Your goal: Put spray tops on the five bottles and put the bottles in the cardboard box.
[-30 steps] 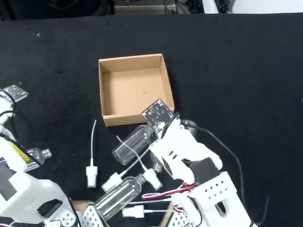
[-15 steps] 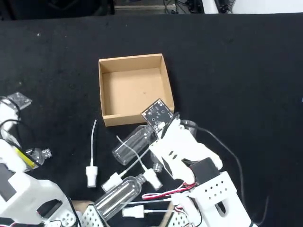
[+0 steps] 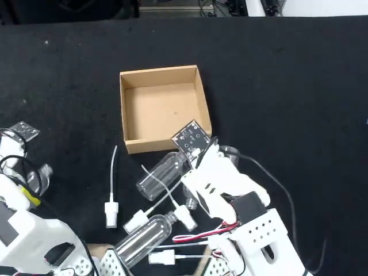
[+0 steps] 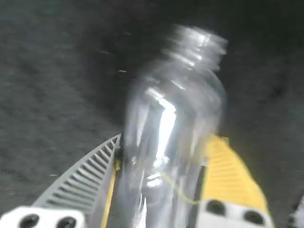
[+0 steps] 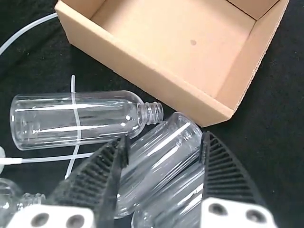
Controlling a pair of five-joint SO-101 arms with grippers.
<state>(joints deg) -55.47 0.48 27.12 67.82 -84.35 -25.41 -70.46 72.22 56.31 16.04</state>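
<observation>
The open cardboard box (image 3: pixel 135 118) stands mid-table with nothing in it. My left gripper (image 4: pixel 166 142) is closing around a clear capless bottle (image 4: pixel 175 104), seen at the table's left edge (image 3: pixel 42 173). My right gripper (image 5: pixel 164 140) hangs open just in front of the box's near wall (image 5: pixel 142 78), its fingers (image 5: pixel 102 175) straddling a clear bottle (image 5: pixel 159 154) lying slantwise. A second bottle (image 5: pixel 71 118) lies beside it and a third (image 5: pixel 173 206) lower down. Another bottle (image 3: pixel 145 234) lies near the front edge. Loose white spray tops (image 3: pixel 111 211) (image 3: pixel 137 220) (image 3: pixel 163 257) with thin tubes lie around them.
The right arm's white body (image 3: pixel 224 187) covers the bottles in front of the box. Red and white cables (image 3: pixel 201 234) trail near the front edge. The black cloth to the right of and behind the box is bare.
The left arm has shifted, lowering its open gripper a little around the bottle. The right arm and the loose parts have not moved.
</observation>
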